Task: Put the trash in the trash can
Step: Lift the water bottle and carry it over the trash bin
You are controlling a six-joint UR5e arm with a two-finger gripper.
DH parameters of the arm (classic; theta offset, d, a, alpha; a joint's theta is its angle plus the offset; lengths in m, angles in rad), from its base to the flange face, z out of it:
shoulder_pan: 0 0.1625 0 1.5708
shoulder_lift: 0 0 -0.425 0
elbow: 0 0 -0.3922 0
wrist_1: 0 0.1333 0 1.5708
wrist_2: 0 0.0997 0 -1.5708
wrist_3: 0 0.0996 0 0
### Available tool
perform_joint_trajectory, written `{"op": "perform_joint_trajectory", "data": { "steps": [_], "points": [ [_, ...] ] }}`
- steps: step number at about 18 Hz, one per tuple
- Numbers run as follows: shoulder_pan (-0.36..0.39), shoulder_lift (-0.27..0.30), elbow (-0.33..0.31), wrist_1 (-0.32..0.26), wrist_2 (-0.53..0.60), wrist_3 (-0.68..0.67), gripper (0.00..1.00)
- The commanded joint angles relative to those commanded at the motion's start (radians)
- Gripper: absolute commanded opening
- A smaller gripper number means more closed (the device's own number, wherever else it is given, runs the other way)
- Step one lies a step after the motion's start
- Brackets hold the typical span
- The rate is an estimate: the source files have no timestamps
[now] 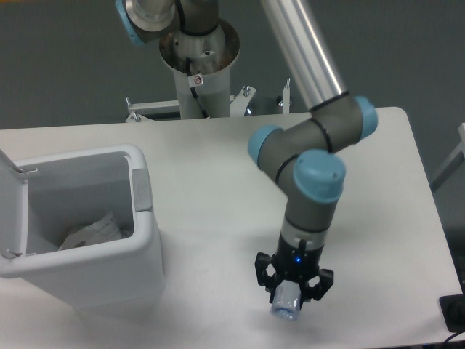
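Trash shows in two places at a white desk [211, 182]: a crumpled white wrapper [93, 233] lies at the bottom of the open trash can [109, 273], and a crushed clear bottle [285, 299] is held in the gripper [290, 287] near the desk's front edge. The can, a large white bin with rounded corners, stands at the left of the desk, its hinged lid [11, 185] swung up and back at the far left and a grey latch tab [142, 190] showing on the side wall that faces the arm. The wrapper rests against the inner wall on the near right side of the bin, well below the rim. The arm [312, 138], grey with light blue joint caps, reaches down from the upper middle of the frame and bends at the wrist so that the gripper points down at a slant over the desk's right half, well apart from the can. Its black fingers [263, 275] are clamped on the bottle from either side, and the pale, blurred lower end of the bottle pokes out beneath them. A small blue light glows on the wrist just above the fingers. Whether the bottle touches the desk cannot be told from this angle. Behind the desk stands the arm's metal base column [200, 65] before a dark grey floor.
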Motion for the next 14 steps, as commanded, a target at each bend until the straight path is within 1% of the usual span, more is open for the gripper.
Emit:
{"op": "perform_joint_trajectory", "data": {
  "steps": [1, 3, 4, 5, 7, 9, 10, 14],
  "points": [
    [0.005, 0.014, 0.017, 0.006, -0.014, -0.035, 0.55],
    [-0.001, 0.046, 0.093, 0.006, -0.023, -0.159, 0.55],
    [-0.012, 0.058, 0.12, 0.006, -0.023, -0.215, 0.55],
    [-0.026, 0.071, 0.13, 0.006, -0.025, -0.232, 0.55],
    [-0.063, 0.118, 0.132, 0.006, -0.025, -0.291, 0.55],
    [-0.098, 0.161, 0.132, 0.006, -0.025, -0.309, 0.55],
    [-0.133, 0.181, 0.134, 0.006, -0.025, -0.313, 0.55],
    [-0.242, 0.215, 0.132, 0.008, -0.023, -0.342, 0.55]
  ]
}}
